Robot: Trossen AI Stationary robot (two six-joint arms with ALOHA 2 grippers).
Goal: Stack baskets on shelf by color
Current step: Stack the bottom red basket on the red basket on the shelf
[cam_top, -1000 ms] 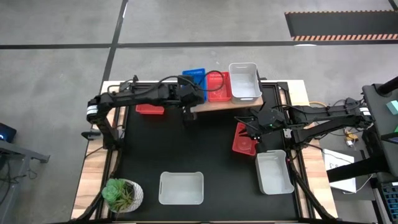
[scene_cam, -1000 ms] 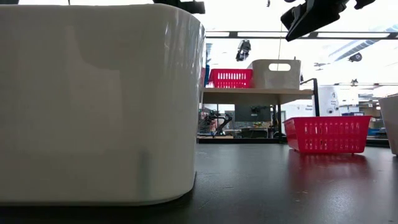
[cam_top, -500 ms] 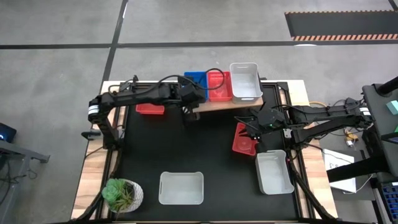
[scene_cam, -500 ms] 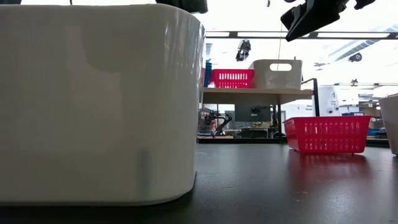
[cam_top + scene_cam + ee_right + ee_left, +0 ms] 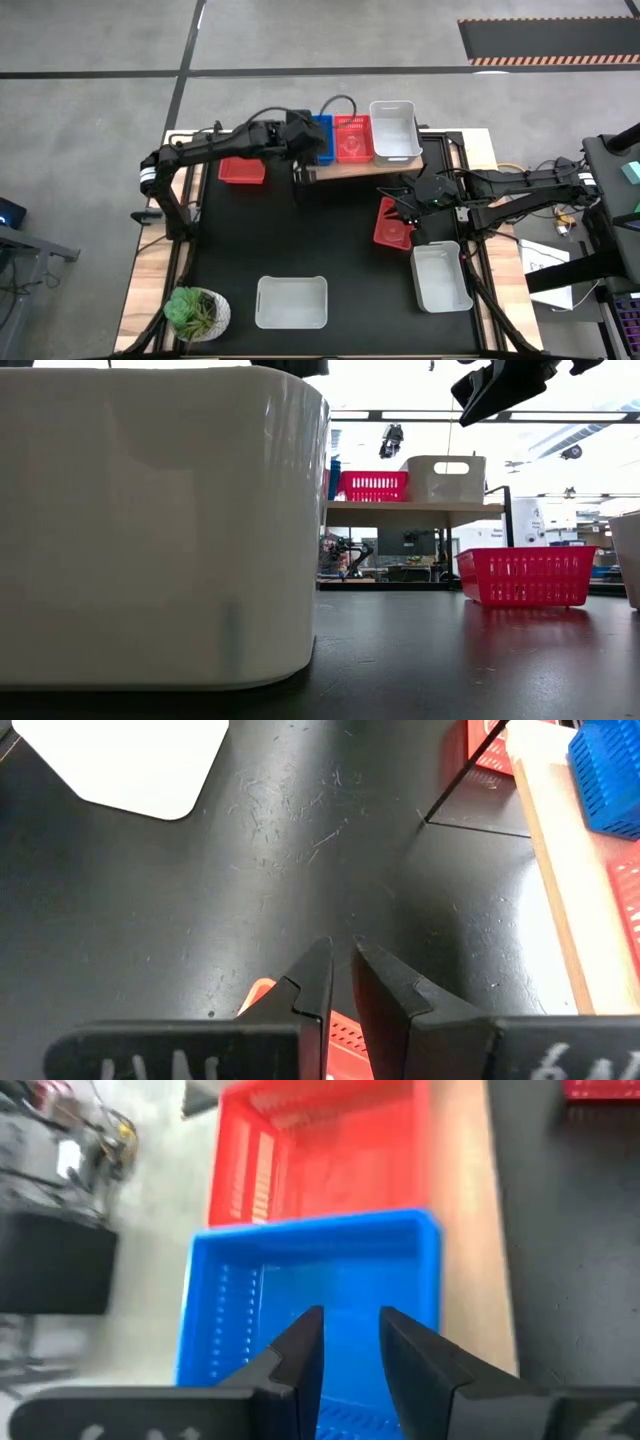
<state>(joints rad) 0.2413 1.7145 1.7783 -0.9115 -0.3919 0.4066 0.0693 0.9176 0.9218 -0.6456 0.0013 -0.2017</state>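
The light-wood shelf [image 5: 352,168] stands at the table's far edge. On it, from left to right, sit a blue basket [image 5: 322,130], a red basket [image 5: 350,138] and a white basket [image 5: 393,130]. My left gripper [image 5: 350,1340] is open and hovers over the blue basket's [image 5: 310,1300] near end, at the shelf's left end [image 5: 308,150]. My right gripper [image 5: 343,960] is shut and hangs above another red basket [image 5: 392,222] on the table's right side, well clear of it in the low view [image 5: 478,400].
A third red basket [image 5: 241,171] lies on the table left of the shelf. One white basket [image 5: 441,277] sits at the near right and another [image 5: 291,302] at the near middle, filling the low view's left. A potted plant [image 5: 195,312] stands at the near left corner.
The blue basket, which was skewed at the shelf's far left corner, has come toward the right and now sits square beside the red basket. My left arm has swung a little toward the far edge and risen slightly. My right arm has kept still.
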